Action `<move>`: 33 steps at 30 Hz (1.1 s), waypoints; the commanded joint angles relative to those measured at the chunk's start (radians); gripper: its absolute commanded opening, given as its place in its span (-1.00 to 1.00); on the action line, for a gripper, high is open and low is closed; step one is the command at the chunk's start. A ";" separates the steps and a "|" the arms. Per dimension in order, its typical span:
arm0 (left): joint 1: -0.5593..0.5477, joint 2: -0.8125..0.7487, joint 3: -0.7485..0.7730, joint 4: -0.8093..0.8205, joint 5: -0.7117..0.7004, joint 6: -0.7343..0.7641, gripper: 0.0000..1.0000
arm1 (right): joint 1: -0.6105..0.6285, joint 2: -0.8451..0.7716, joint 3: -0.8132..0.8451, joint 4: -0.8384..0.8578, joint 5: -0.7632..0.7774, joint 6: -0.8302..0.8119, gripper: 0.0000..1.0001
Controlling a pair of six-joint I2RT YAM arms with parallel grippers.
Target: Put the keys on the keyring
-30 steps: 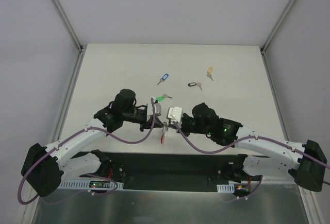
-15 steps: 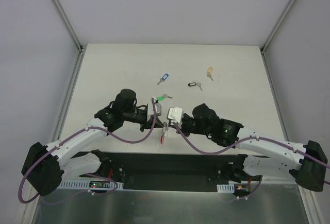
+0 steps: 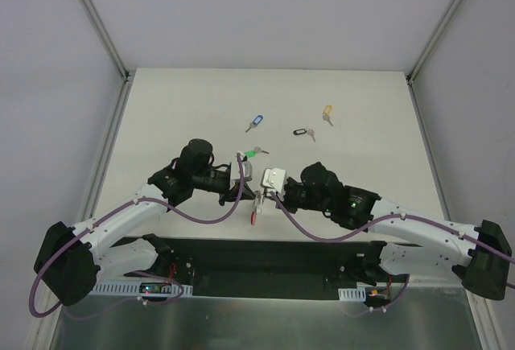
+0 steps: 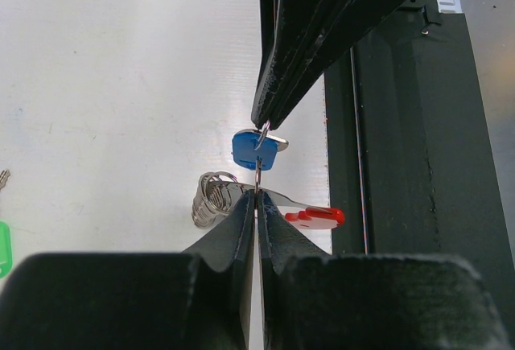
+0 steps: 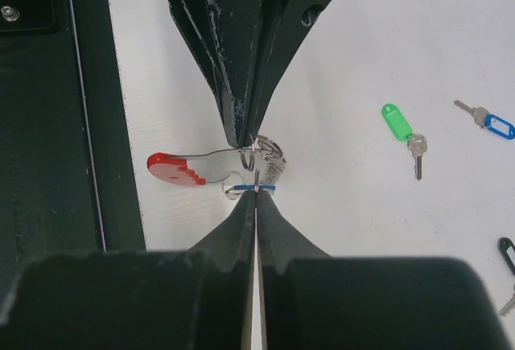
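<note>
My left gripper (image 3: 250, 192) and right gripper (image 3: 263, 197) meet tip to tip near the table's front edge. The left gripper (image 4: 257, 195) is shut on a thin wire ring of the keyring (image 4: 315, 217), which has a red end and a silver ribbed coil (image 4: 211, 198). The right gripper (image 5: 256, 192) is shut on the small ring of a blue-tagged key (image 4: 256, 150), right against the keyring (image 5: 173, 166). Loose keys lie farther back: green (image 3: 253, 154), blue (image 3: 256, 121), black (image 3: 303, 133) and yellow (image 3: 327, 113).
The black base plate (image 3: 265, 257) runs along the near edge just in front of the grippers. White walls with metal rails (image 3: 109, 137) bound the table on the left, right and back. Purple cables (image 3: 201, 217) hang from both arms.
</note>
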 commanded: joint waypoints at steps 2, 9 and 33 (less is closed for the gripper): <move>-0.013 0.000 0.023 0.028 0.034 0.010 -1.00 | 0.005 0.004 0.049 -0.016 -0.006 -0.013 -0.97; -0.013 0.000 0.023 0.028 0.035 0.012 -1.00 | 0.006 0.013 0.052 -0.018 -0.006 -0.018 -0.98; -0.016 0.008 0.024 0.028 0.037 0.012 -1.00 | 0.009 0.022 0.057 0.005 -0.021 -0.015 -0.98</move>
